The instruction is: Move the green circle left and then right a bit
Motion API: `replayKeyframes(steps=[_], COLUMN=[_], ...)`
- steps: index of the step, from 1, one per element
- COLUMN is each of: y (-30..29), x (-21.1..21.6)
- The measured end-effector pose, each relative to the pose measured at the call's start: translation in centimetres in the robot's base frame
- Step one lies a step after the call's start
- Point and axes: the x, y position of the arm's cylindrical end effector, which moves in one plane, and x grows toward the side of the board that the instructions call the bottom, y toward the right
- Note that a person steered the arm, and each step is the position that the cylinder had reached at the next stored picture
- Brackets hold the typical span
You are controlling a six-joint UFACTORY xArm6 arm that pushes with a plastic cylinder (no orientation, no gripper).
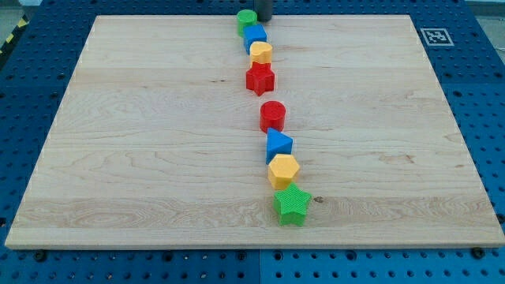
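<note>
The green circle [246, 19] sits at the top edge of the wooden table [142, 142], at the head of a line of blocks running down the middle. My tip [263, 19] stands just beside the green circle on the view's right, close to touching; there are no jaws on this rod, so nothing is open or held.

Directly below the green circle, and touching it or nearly so, is a blue block [255, 35], with a yellow block [261, 54] and a red star [259, 79] further below.

The green circle looks like a small, light, rigid plastic disc that should slide easily on smooth wood. Being round, it may roll off an off-centre push, so contact should go square on its right flank. It may also drag the blue block along.
</note>
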Motion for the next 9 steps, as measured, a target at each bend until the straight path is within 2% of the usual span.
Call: replayKeyframes(steps=[3, 6, 9], y=[-7.3, -7.7, -5.3], x=[0.1, 4.3, 3.6])
